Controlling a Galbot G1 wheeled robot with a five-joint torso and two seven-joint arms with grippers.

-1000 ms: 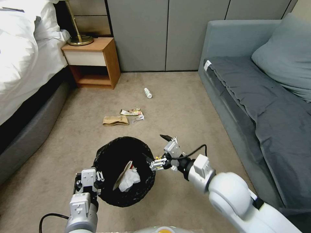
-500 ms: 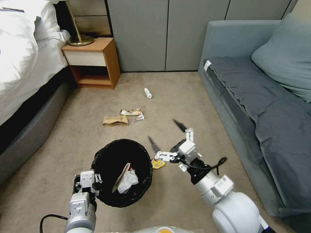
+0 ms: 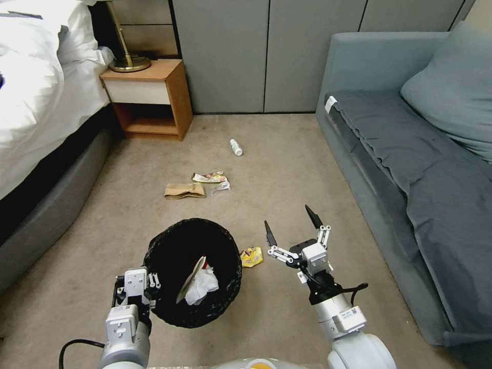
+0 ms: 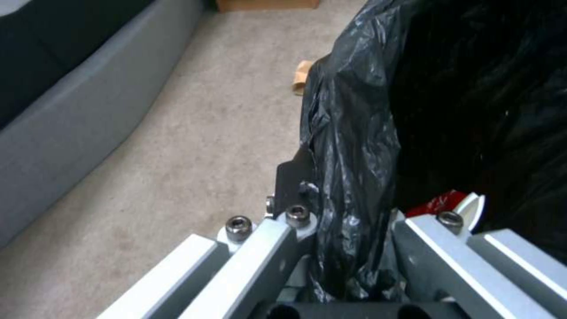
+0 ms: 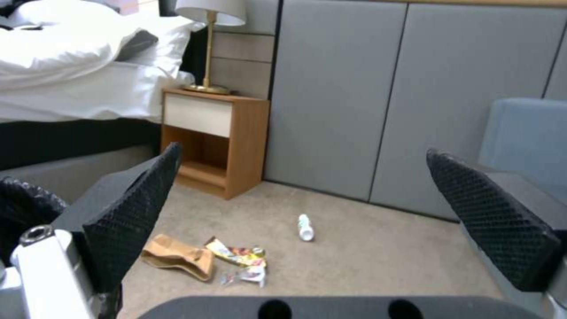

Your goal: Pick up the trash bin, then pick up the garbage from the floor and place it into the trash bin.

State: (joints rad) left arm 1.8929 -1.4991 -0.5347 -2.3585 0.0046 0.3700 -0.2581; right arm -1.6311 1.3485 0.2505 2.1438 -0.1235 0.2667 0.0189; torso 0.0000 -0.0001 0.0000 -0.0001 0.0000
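The trash bin [image 3: 156,251] is a round bucket lined with a black bag [image 4: 354,133], at the lower left. My left gripper [image 3: 137,288] is shut on its left rim, fingers [image 4: 289,177] clamping the bag. Inside lie a red-white packet and a white tissue [image 3: 204,284]. A yellow wrapper [image 3: 251,256] rests on the carpet against the bin's right side. My right gripper [image 3: 289,224] hovers open and empty just right of it. Farther off lie a brown paper bag [image 3: 183,190] [image 5: 177,258], a colourful snack wrapper [image 3: 210,178] [image 5: 236,254] and a small white bottle [image 3: 236,147] [image 5: 304,227].
A bed [image 3: 36,102] runs along the left, with a wooden nightstand [image 3: 148,97] and brass lamp beyond it. A grey sofa [image 3: 410,154] fills the right side. Grey cabinet doors [image 3: 266,56] close the far end. Beige carpet lies between them.
My right gripper has swung from the bin's right rim out to the right and back toward me, still open. The yellow wrapper now lies uncovered on the carpet beside the bin.
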